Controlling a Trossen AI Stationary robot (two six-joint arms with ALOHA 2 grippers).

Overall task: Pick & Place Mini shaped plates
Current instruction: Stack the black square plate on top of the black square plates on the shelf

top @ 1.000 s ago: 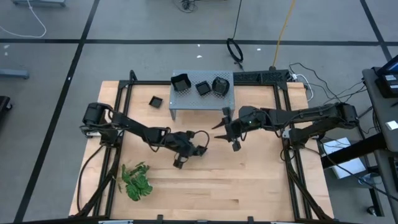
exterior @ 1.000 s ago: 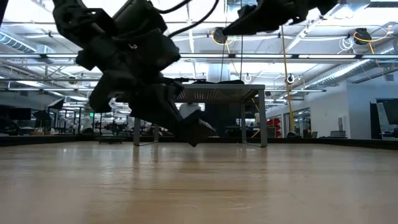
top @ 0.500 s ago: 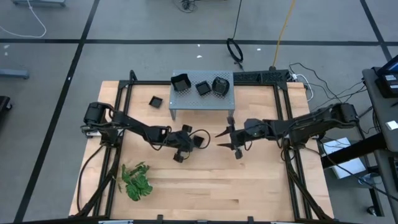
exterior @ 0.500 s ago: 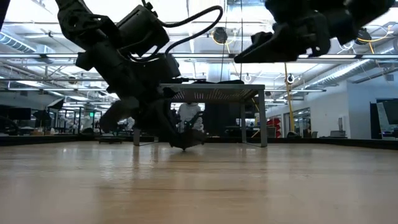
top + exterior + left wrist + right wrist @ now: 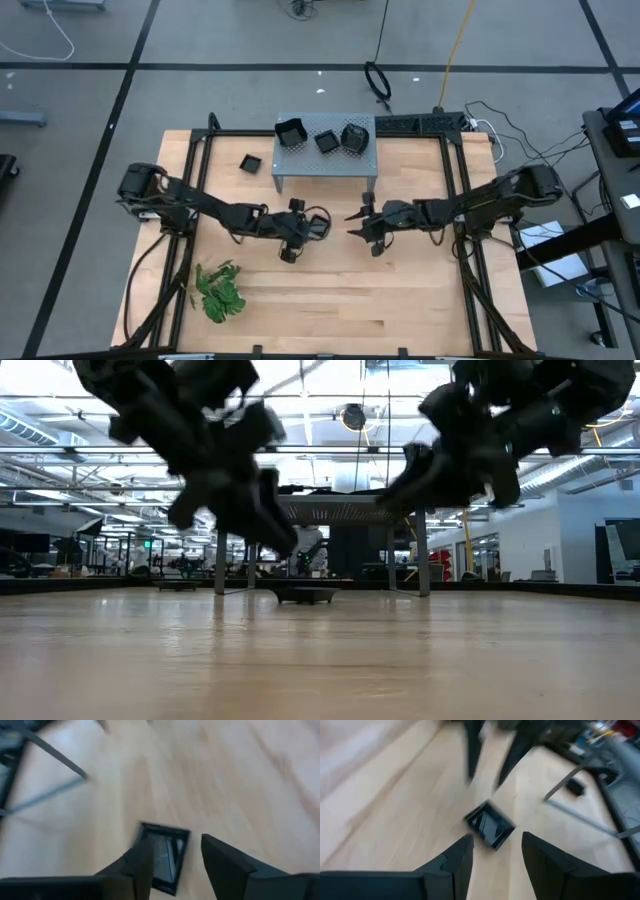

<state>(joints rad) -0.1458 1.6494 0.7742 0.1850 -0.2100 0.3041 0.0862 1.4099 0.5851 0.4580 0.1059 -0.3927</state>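
A small square black mini plate lies flat on its base on the wooden table, just in front of the grey stand; it also shows in the low view and the right wrist view. My left gripper hangs open above it and clear of it. My right gripper is open too and faces the plate from the table's right side. Three more black plates sit on top of the stand. Another plate rests on the table left of the stand.
The perforated grey stand stands on thin legs at the far middle of the table. A green leafy sprig lies near the front left. Black frame rails run along both sides. Bare wood stretches across the near half of the table.
My left gripper has brought the square plate down onto the table, opened, let go and risen clear of it. The plate now lies flat where it was set. My right gripper has moved toward the table's near edge and closer to the plate, staying open.
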